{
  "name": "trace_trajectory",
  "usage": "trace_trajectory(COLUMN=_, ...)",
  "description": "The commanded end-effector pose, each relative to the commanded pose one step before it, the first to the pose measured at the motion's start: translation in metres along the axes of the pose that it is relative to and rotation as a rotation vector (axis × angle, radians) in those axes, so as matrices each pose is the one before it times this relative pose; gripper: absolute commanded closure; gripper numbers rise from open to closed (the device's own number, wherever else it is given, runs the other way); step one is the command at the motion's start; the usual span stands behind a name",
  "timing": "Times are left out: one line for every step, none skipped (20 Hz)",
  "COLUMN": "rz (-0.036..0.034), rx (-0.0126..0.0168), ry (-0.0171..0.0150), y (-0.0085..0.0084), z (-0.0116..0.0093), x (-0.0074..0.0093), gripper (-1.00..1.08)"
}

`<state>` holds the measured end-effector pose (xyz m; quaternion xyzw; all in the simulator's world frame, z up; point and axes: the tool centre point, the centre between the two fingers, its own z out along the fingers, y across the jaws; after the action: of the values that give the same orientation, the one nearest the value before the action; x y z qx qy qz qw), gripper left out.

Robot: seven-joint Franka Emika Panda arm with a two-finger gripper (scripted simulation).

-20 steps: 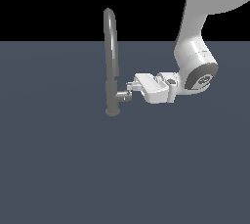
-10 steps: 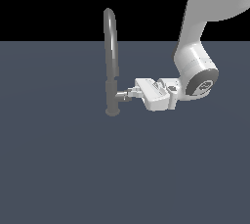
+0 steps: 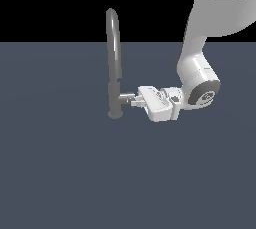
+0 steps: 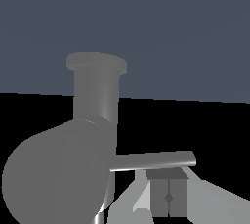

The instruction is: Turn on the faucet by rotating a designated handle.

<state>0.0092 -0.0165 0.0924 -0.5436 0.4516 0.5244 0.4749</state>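
Observation:
The faucet is a tall slim grey tap with an arched spout and stands on the dark floor. Its handle is a short horizontal stub that sticks out low on the body toward the exterior view's right. My gripper is at the stub's end, level with it. In the wrist view the faucet body and the stub's round end fill the near field. The thin lever pin runs just past my gripper. The two fingers are pressed together and hold nothing. They lie beside the pin.
The dark grey floor spreads flat around the faucet. My white arm comes down from the exterior view's upper right. Nothing else stands in view.
My hand has moved lower and the wrist has tipped down beside the handle. The faucet's spout has not moved.

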Motion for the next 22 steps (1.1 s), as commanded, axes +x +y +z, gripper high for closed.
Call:
trace_trajectory(rz=0.01205, rx=0.00236, ry=0.00064, y=0.00091, z=-0.00003, x=0.01243, gripper=1.08)
trace_trajectory(rz=0.00289, rx=0.00045, ry=0.00005, y=-0.00036, z=-0.00002, x=0.00435, gripper=1.08)
trace_trajectory(rz=0.00285, rx=0.00044, ry=0.00005, y=-0.00036, z=-0.00002, x=0.0043, gripper=1.08)
trace_trajectory(rz=0.00281, rx=0.00043, ry=0.00005, y=-0.00036, z=-0.00002, x=0.00425, gripper=1.08)
trace_trajectory(rz=0.00281, rx=0.00043, ry=0.00005, y=-0.00036, z=-0.00002, x=0.00422, gripper=1.08)
trace_trajectory(rz=0.00277, rx=0.00043, ry=0.00005, y=-0.00035, z=-0.00002, x=0.00417, gripper=1.08)
trace_trajectory(rz=0.00273, rx=0.00042, ry=0.00005, y=-0.00035, z=-0.00002, x=0.00412, gripper=1.08)
trace_trajectory(rz=0.00273, rx=0.00042, ry=0.00006, y=-0.00035, z=-0.00003, x=0.00409, gripper=1.08)
trace_trajectory(rz=0.00269, rx=0.00041, ry=0.00006, y=-0.00035, z=-0.00003, x=0.00404, gripper=1.08)
trace_trajectory(rz=0.00264, rx=0.00041, ry=0.00006, y=-0.00035, z=-0.00003, x=0.00398, gripper=1.08)
trace_trajectory(rz=0.00264, rx=0.0004, ry=0.00006, y=-0.00036, z=-0.00004, x=0.00394, gripper=1.08)
trace_trajectory(rz=0.0, rx=0.0, ry=0.0, y=0.0, z=0.0, x=0.0, gripper=1.08)
trace_trajectory(rz=-0.05601, rx=-0.01453, ry=-0.00678, y=-0.01028, z=-0.00375, x=-0.03767, gripper=1.08)
trace_trajectory(rz=0.00345, rx=0.0009, ry=0.0004, y=-0.00099, z=0.00022, x=0.00342, gripper=1.08)
trace_trajectory(rz=0.00345, rx=0.0009, ry=0.0004, y=-0.00099, z=0.00021, x=0.00341, gripper=1.08)
trace_trajectory(rz=0.00342, rx=0.00089, ry=0.0004, y=-0.00098, z=0.00021, x=0.00338, gripper=1.08)
trace_trajectory(rz=0.00339, rx=0.00088, ry=0.0004, y=-0.00097, z=0.00021, x=0.00334, gripper=1.08)
trace_trajectory(rz=0.00335, rx=0.00087, ry=0.0004, y=-0.00096, z=0.0002, x=0.00331, gripper=1.08)
trace_trajectory(rz=0.00332, rx=0.00086, ry=0.00039, y=-0.00095, z=0.0002, x=0.00328, gripper=1.08)
trace_trajectory(rz=0.00329, rx=0.00085, ry=0.00039, y=-0.00094, z=0.0002, x=0.00324, gripper=1.08)
trace_trajectory(rz=0.00325, rx=0.00084, ry=0.00039, y=-0.00093, z=0.0002, x=0.00321, gripper=1.08)
trace_trajectory(rz=0.00322, rx=0.00083, ry=0.00038, y=-0.00092, z=0.00019, x=0.00318, gripper=1.08)
